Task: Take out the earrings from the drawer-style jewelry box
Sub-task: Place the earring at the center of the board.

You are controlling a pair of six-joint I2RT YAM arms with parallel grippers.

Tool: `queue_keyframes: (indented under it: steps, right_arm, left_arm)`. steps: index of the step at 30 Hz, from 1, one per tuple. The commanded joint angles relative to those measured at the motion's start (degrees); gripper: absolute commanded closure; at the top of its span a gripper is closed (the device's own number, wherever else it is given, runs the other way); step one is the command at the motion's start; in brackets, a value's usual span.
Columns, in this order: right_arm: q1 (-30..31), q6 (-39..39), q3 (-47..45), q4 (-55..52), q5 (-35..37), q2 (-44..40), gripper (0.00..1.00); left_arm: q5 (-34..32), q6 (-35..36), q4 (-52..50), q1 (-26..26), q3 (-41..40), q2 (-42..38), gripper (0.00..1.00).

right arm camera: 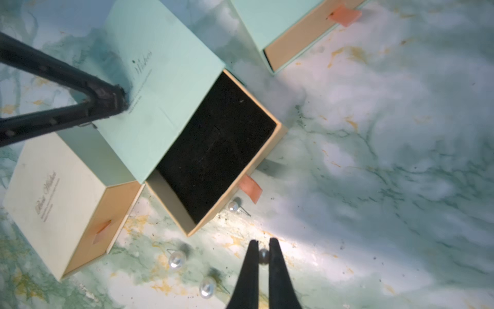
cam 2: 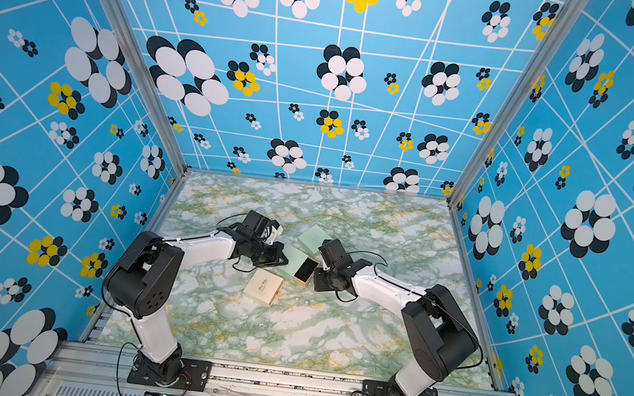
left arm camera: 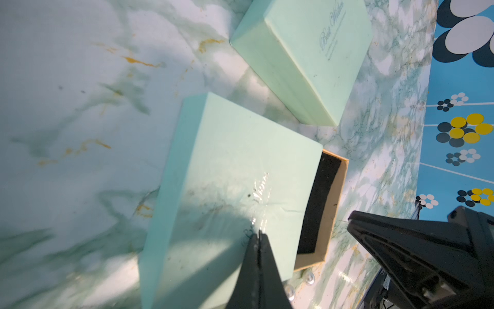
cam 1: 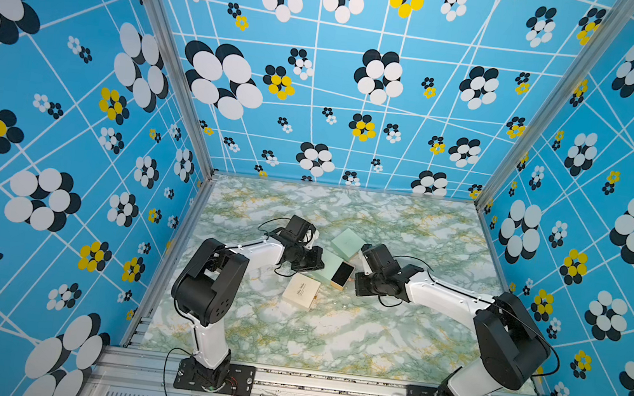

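Earrings (right arm camera: 207, 286) lie on the marble table (right arm camera: 374, 160) near the right gripper (right arm camera: 263, 242), which pinches one pearl earring (right arm camera: 263, 256) between its tips. Farther out stands the open drawer (right arm camera: 216, 149) with black lining; the left gripper (left arm camera: 258, 236), pressed together, touches the mint sleeve (left arm camera: 227, 160) of it.

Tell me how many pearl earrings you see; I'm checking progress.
4 earrings: one by the drawer's ribbon tab, two on the table near the cream box, one in the right pincer. Others may be hidden.
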Motion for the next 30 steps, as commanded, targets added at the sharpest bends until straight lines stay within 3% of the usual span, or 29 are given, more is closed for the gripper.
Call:
queue_keyframes:
  steps: [1, 12, 30]
  right_arm:
    - [-0.9, 1.7, -1.2, 1.8, -2.3, 0.6, 0.94]
    - [-3.4, 4.9, -4.4, 9.0, -8.5, 2.2, 0.93]
    - [-4.1, 6.4, -6.4, 10.5, -8.2, 2.2, 0.83]
  left_arm:
    - [-3.6, 1.1, -7.4, 0.9, -2.4, 0.6, 1.0]
    - [-3.5, 1.1, -7.0, 0.8, -2.8, 0.9, 1.0]
    - [-3.8, 1.1, -7.0, 0.8, -3.4, 0.7, 1.0]
